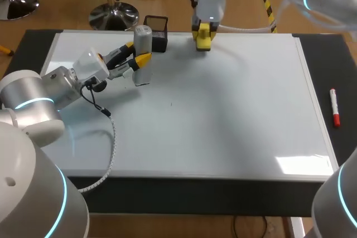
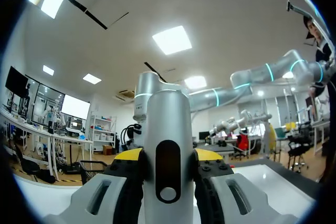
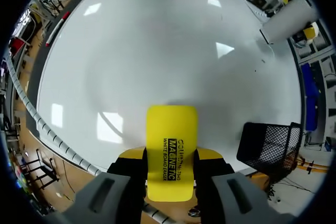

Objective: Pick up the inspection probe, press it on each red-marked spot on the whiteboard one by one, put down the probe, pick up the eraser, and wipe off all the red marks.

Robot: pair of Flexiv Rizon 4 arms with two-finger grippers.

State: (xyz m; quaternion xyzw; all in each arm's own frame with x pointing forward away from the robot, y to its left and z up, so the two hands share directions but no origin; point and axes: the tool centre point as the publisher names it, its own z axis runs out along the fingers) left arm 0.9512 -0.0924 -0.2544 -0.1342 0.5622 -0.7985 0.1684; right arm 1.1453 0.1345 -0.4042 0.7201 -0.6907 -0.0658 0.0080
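Two claws each grip a tool over the whiteboard [image 1: 223, 115]. The left claw [image 1: 136, 55] is clamped on the grey inspection probe [image 1: 143, 40], its yellow tips pressing it from both sides. The probe stands nearly upright near the board's far left corner, its lower end held above the surface. The right claw [image 1: 202, 33] pinches the yellow eraser [image 1: 202, 42] at the board's far edge, pointing down. A black mesh basket [image 1: 158, 26] sits just behind the probe. A red marker [image 1: 333, 107] lies on the dark table [image 1: 334, 65], right of the board.
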